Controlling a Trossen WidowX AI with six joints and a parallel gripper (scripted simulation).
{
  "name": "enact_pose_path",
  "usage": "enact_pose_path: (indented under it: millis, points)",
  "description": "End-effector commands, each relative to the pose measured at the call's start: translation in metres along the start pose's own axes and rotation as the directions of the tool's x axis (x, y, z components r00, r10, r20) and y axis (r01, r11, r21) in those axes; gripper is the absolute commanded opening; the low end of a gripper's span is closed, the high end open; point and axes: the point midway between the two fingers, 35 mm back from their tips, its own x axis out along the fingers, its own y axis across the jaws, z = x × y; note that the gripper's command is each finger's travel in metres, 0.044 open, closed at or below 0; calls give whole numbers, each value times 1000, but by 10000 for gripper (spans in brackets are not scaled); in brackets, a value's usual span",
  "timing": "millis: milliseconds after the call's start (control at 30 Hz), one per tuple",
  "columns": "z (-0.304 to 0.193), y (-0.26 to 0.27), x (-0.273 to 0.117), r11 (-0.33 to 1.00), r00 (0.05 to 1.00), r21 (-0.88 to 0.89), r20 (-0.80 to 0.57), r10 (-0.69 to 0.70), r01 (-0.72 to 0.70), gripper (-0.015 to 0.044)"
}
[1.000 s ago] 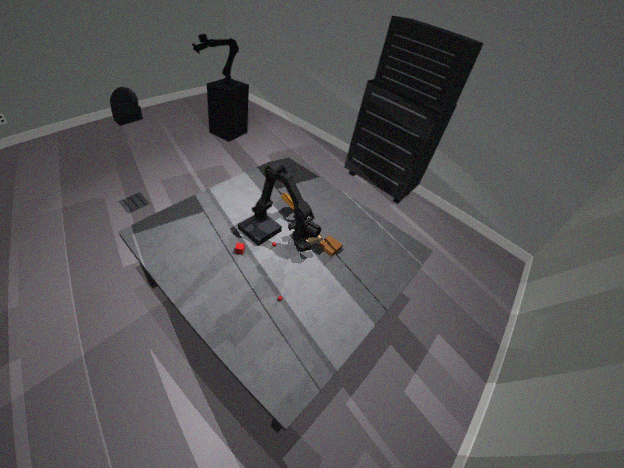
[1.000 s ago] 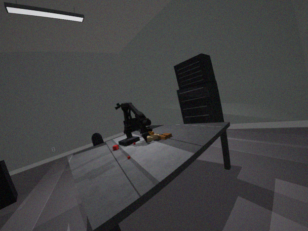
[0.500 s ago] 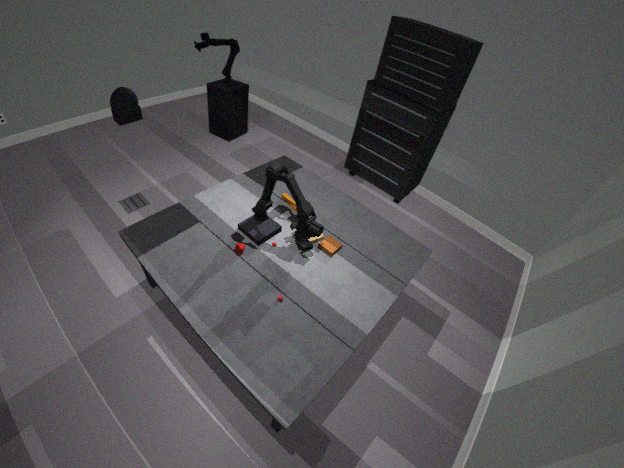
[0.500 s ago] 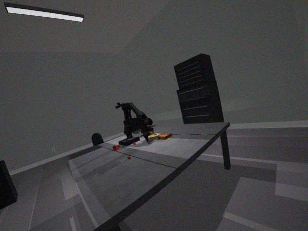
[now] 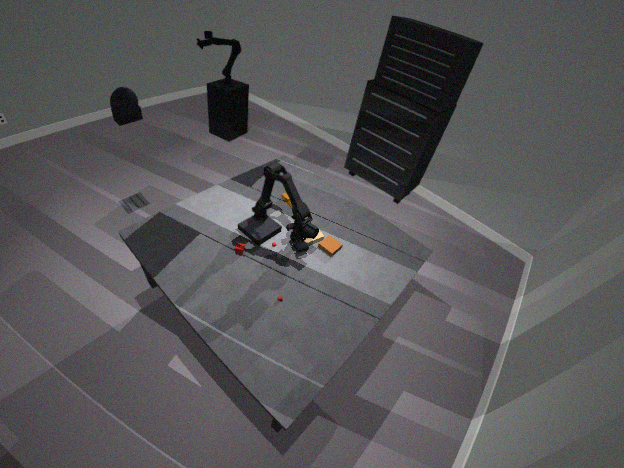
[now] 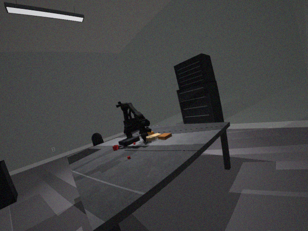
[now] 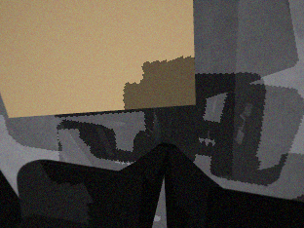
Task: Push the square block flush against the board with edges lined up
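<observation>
Gripper (image 5: 301,247) (image 6: 145,142) (image 7: 167,149) fully closed, nothing held. Top view: orange square block (image 5: 330,245) (image 6: 164,136) lies flat at its 3 o'clock; tan board (image 5: 316,237) (image 6: 153,136) (image 7: 97,54) between, near the block. Drawer cabinet (image 5: 433,151) (image 6: 215,101) at 1 o'clock, contents hidden.

A red cube (image 5: 239,248) (image 6: 115,147) and two red bits (image 5: 280,298) (image 6: 129,157) are lying on the table (image 5: 302,342) (image 6: 139,171), a tall black cabinet (image 5: 398,118) (image 6: 195,96) standing beyond it.
</observation>
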Motion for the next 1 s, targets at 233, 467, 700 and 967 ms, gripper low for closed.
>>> enact_pose_path:
  millis: [233, 467, 700, 967]
  points:
    - [-18, 0, 0, 1000, 1000, -5, 1, -5, 5, 0]
    - [-18, -1, -27, 1000, 1000, -2, 1, -2, 2, 0]
    - [-19, 1, -55, 1000, 1000, -5, 1, -5, 5, 0]
    - [2, 0, -55, 986, 1000, -167, 3, -5, 5, 0]
